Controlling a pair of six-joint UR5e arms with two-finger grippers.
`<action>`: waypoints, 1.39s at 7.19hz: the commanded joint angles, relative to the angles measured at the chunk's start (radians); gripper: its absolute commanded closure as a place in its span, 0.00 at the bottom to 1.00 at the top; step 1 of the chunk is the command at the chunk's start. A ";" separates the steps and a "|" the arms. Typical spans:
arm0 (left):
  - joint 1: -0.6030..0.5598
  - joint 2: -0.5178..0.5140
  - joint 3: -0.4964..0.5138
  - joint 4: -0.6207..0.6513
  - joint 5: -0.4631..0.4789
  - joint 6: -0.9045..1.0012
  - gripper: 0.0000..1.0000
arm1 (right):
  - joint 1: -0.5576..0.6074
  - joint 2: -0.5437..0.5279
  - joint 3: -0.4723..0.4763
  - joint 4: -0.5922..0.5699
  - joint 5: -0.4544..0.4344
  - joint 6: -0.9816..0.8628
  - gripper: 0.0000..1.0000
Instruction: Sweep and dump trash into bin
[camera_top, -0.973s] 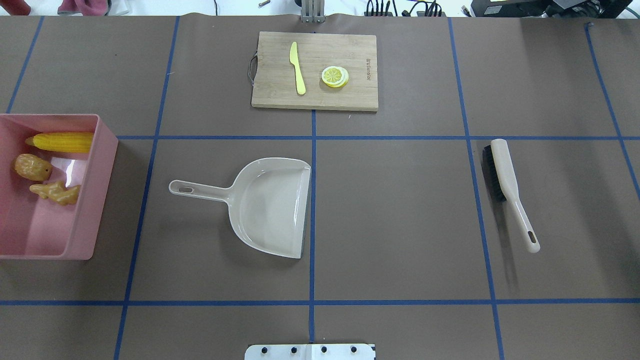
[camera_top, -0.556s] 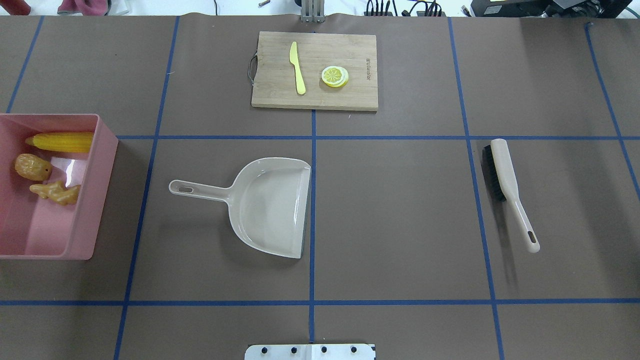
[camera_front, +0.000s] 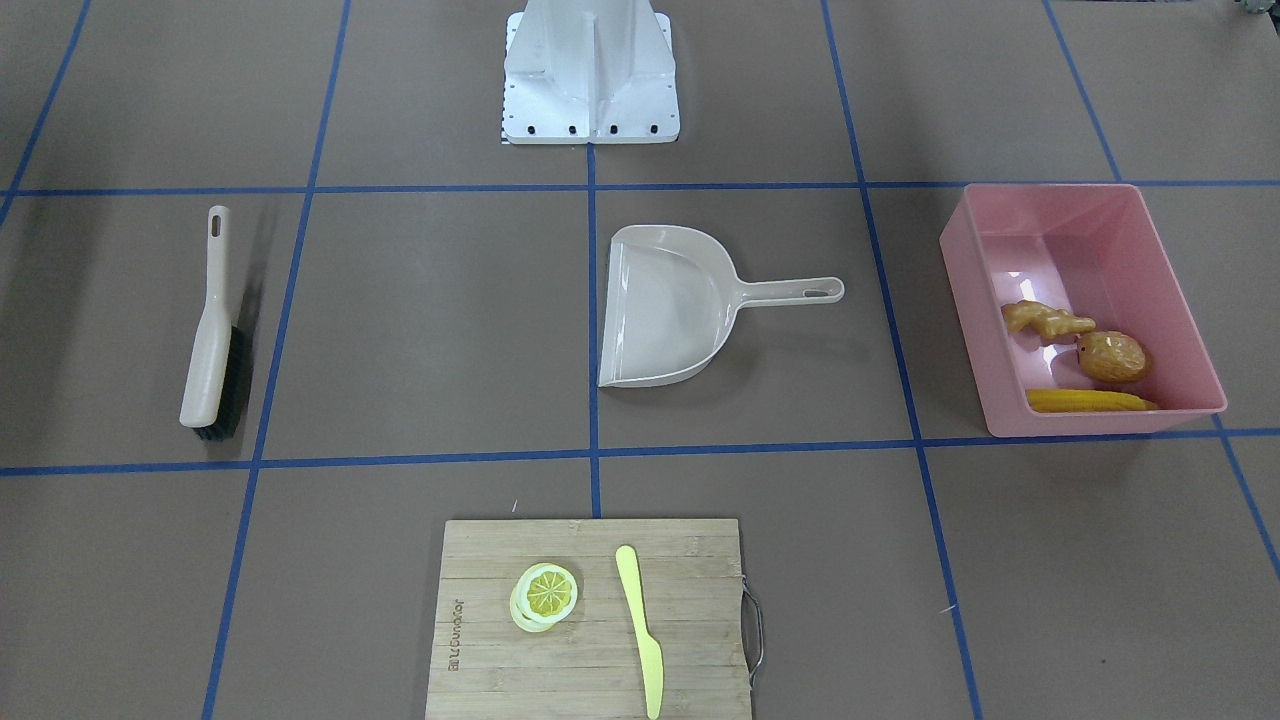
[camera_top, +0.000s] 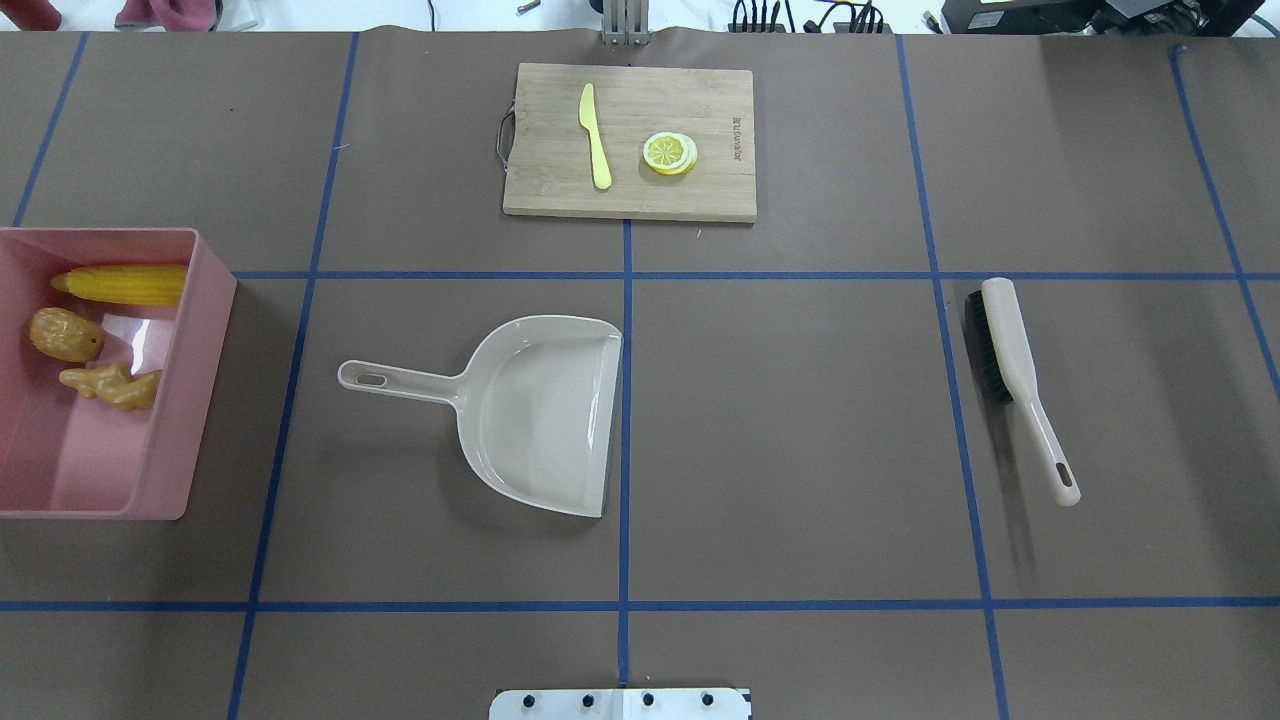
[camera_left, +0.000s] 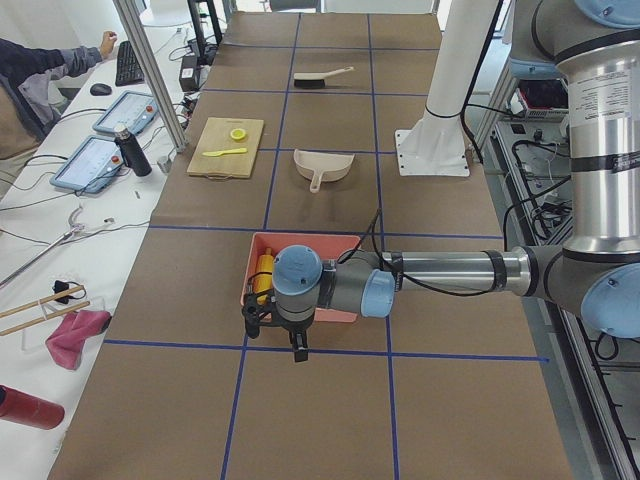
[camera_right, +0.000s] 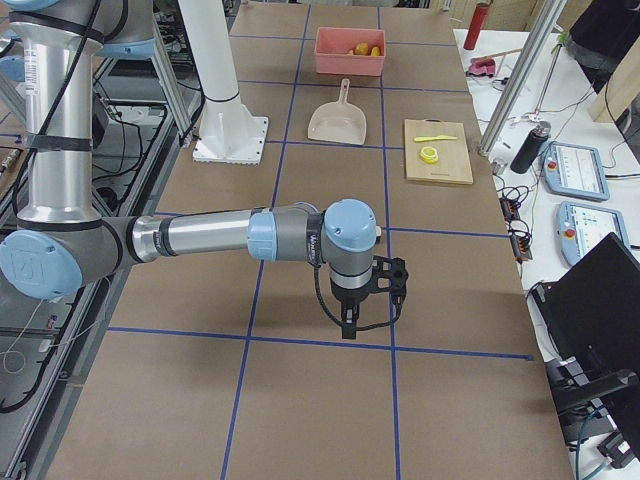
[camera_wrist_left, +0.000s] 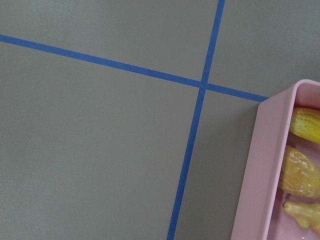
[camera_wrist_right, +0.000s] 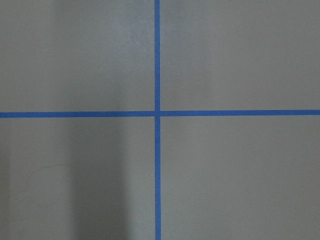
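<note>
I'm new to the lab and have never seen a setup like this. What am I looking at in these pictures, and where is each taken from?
This is a robot with two arms at a brown table. Two pictures look down on the table, one from behind the robot, one from across it; two look along it from its ends; two come from cameras on the wrists. Each arm ends in a pincer: the left pincer hangs beside the pink bin, the right pincer over bare table at the other end. Neither seems to hold anything; open or shut, I cannot tell. In the bin lie a corn cob, a potato and a ginger root. On the table lie a dustpan, a brush and a cutting board bearing a knife and a lemon slice.
</note>
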 joint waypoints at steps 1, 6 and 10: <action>0.000 -0.001 0.000 0.001 0.000 0.001 0.02 | -0.003 -0.005 -0.003 0.000 0.002 0.000 0.00; 0.003 -0.013 0.011 0.004 0.002 0.001 0.02 | -0.017 -0.027 -0.007 0.008 0.004 0.000 0.00; 0.006 -0.027 0.024 0.004 0.002 0.001 0.02 | -0.020 -0.025 -0.004 0.008 0.004 -0.002 0.00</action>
